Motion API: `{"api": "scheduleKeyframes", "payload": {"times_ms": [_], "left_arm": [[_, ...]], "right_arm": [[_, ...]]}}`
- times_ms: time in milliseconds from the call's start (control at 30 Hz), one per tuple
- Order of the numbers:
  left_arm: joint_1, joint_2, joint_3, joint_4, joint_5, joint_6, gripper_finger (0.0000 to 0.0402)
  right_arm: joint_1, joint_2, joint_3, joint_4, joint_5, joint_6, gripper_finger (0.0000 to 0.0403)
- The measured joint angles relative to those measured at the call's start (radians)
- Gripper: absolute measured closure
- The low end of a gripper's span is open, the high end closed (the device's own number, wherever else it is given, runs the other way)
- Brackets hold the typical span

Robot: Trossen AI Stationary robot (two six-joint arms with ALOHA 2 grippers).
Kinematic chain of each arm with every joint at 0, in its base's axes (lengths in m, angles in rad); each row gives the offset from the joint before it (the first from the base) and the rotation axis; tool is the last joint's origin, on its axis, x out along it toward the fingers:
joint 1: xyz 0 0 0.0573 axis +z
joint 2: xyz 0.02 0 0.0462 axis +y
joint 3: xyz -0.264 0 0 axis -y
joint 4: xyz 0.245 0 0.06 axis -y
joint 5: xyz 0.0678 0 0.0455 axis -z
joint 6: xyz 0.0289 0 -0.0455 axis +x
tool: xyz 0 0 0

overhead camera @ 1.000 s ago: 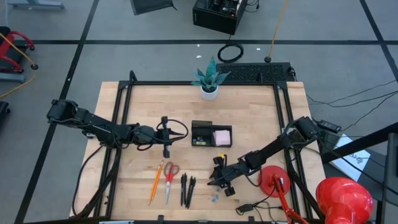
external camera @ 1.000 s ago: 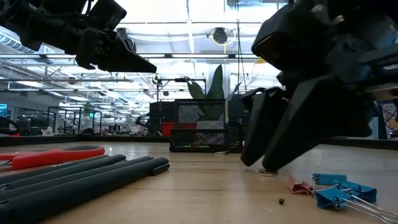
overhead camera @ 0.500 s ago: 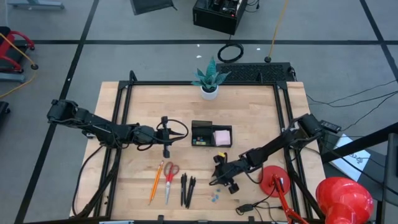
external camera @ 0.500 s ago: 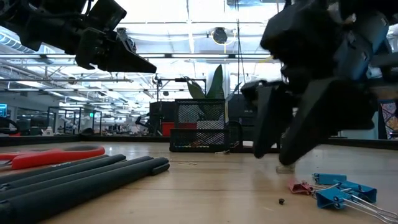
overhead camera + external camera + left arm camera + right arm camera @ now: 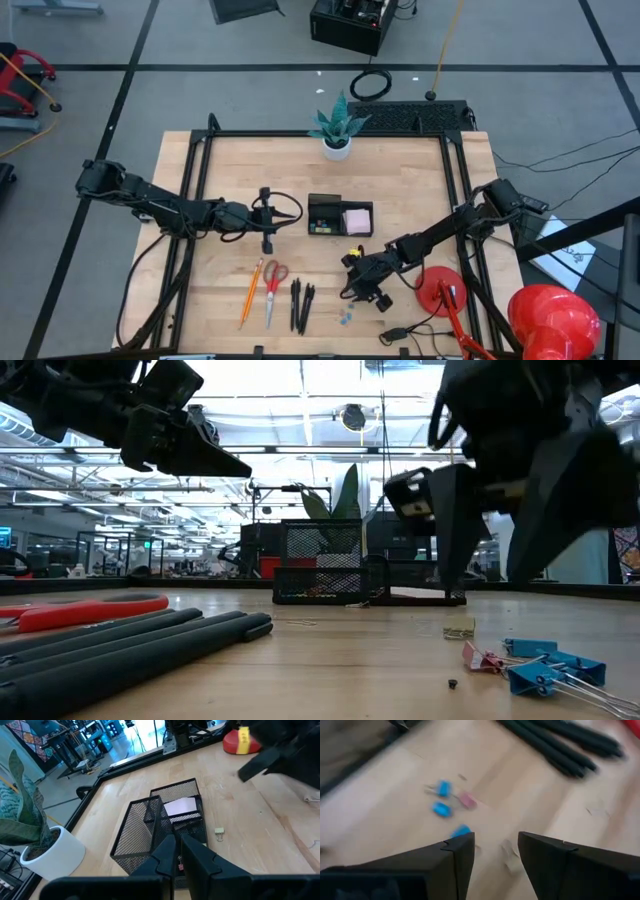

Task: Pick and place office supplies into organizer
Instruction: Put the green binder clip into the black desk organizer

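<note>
The black mesh organizer (image 5: 338, 215) stands mid-table with a pink sticky-note pad (image 5: 358, 218) in its right compartment. My left gripper (image 5: 180, 855) is shut and hovers just left of the organizer (image 5: 160, 827), above the table. My right gripper (image 5: 352, 287) hangs open above the wood, right of the pens. Near the front edge lie the orange pencil (image 5: 250, 292), the red-handled scissors (image 5: 272, 288) and four black pens (image 5: 301, 305). The blue clips (image 5: 545, 665) and a pink clip (image 5: 480, 657) lie there too. A tiny yellow piece (image 5: 459, 630) lies on the table below the right gripper (image 5: 490, 560).
A plant in a white pot (image 5: 336, 140) stands at the far edge. A red round-based object (image 5: 440, 290) sits at the near right, close to the right arm. Black frame rails (image 5: 200, 200) run along the table's sides. Bare wood lies between the organizer and the pens.
My right gripper has risen off the table beside the tiny yellow piece and rolled about its own axis. Both fingers now show side by side, clear of the wood. The piece stays on the table.
</note>
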Motion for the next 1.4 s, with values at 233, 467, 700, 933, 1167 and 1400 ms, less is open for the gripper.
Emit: {"api": "scheduleKeyframes", "payload": {"times_ms": [233,467,700,933,1167,1400], "left_arm": [[0.0,0.0,0.0,-0.013,0.001,0.0,0.0364],[0.019,0.0,0.0,-0.019,0.002,-0.002,0.0364],[0.035,0.0,0.0,-0.028,0.022,-0.007,0.0364],[0.051,0.0,0.0,-0.031,0.045,-0.009,0.0364],[0.051,0.0,0.0,-0.051,0.047,-0.014,0.0364],[0.051,0.0,0.0,-0.05,0.047,-0.017,0.0364]], "right_arm": [[-0.049,-0.011,0.002,-0.033,-0.051,-0.107,0.0255],[-0.103,-0.005,0.002,-0.071,-0.129,-0.178,0.025],[-0.112,-0.005,0.002,-0.076,-0.17,-0.217,0.024],[-0.122,0.045,0.003,0.005,-0.124,-0.233,0.0213],[-0.13,0.058,0.002,-0.025,-0.127,-0.228,0.0202],[-0.13,0.089,0.003,0.004,-0.152,-0.229,0.021]]}}
